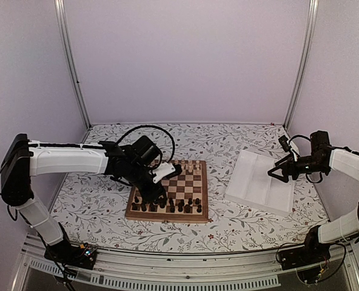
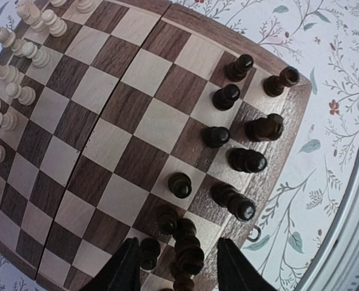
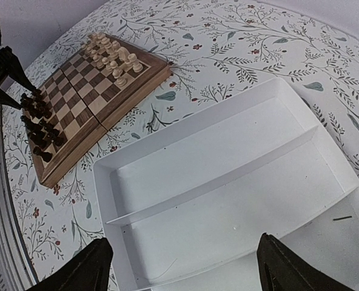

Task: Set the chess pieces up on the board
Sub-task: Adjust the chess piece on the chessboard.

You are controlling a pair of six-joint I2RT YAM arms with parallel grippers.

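- The left gripper (image 2: 176,242) is open. Its two black fingers (image 2: 128,270) poke up from the bottom of the left wrist view.
- One tall dark piece (image 2: 188,253) stands between the fingers. There is a gap on each side, so the fingers do not seem to touch it. A smaller dark piece (image 2: 149,251) stands just beside the left-hand finger.
- The other dark chess pieces (image 2: 247,160) stand in two loose rows along the right edge of the board (image 2: 137,121). All stand upright.
- The pale pieces (image 2: 22,57) are crowded in the upper left corner of that view.
- The right gripper (image 3: 182,239) is wide open and holds nothing. It hangs over the white tray (image 3: 228,176), and its fingers (image 3: 82,270) show at the bottom corners.
- The right wrist view shows the tray has dividers inside. It also shows the board in the upper left, with dark pieces on its near end and pale ones on its far end.
- The top view shows both arms together. There the left gripper sits over the board's lower left part, and the right gripper is at the tray's right edge, on the flowery table (image 1: 94,200).
- The top view is too small to show how far the fingers are open.
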